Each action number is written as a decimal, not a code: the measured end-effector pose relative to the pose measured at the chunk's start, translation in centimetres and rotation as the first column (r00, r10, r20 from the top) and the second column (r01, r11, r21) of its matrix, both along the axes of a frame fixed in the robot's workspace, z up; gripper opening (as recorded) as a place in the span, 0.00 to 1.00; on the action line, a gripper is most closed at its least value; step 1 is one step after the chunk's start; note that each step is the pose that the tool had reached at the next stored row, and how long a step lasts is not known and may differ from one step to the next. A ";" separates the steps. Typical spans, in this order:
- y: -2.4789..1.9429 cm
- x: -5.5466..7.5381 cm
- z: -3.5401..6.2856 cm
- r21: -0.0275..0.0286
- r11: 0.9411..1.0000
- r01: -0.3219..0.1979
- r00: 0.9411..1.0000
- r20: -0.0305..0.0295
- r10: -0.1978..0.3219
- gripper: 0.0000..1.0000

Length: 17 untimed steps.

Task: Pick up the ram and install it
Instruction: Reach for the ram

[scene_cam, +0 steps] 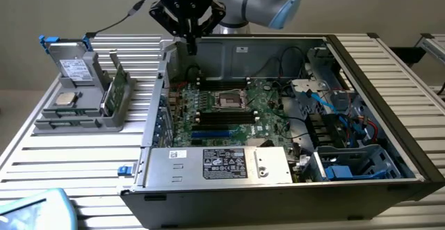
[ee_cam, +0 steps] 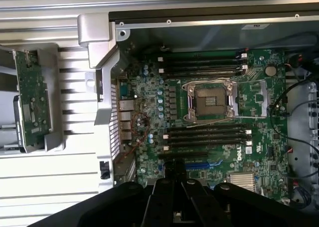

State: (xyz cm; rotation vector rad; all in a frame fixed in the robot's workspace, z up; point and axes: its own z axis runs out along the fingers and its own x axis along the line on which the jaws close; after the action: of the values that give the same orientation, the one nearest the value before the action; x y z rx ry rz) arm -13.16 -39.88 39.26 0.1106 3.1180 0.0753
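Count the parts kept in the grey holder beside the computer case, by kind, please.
Drive in a blue-tabbed caddy: 1
Silver processor chip: 1
Green circuit card: 1
Memory stick: 2
Total: 5

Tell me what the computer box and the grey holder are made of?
The computer box is probably sheet metal: bare grey walls with dull shine and folded edges. The grey holder looks like matte plastic, with no shine, though that's uncertain.
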 end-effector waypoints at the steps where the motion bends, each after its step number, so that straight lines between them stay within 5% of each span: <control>1: 0.00 -0.4 0.00 0.000 1.000 0.000 1.000 0.000 0.000 0.11; 17: -0.03 -7.4 0.00 0.001 1.000 0.000 1.000 -0.009 0.000 0.11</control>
State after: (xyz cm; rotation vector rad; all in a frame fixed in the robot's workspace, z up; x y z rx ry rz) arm -20.52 -39.91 39.26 0.1111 3.1273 0.0768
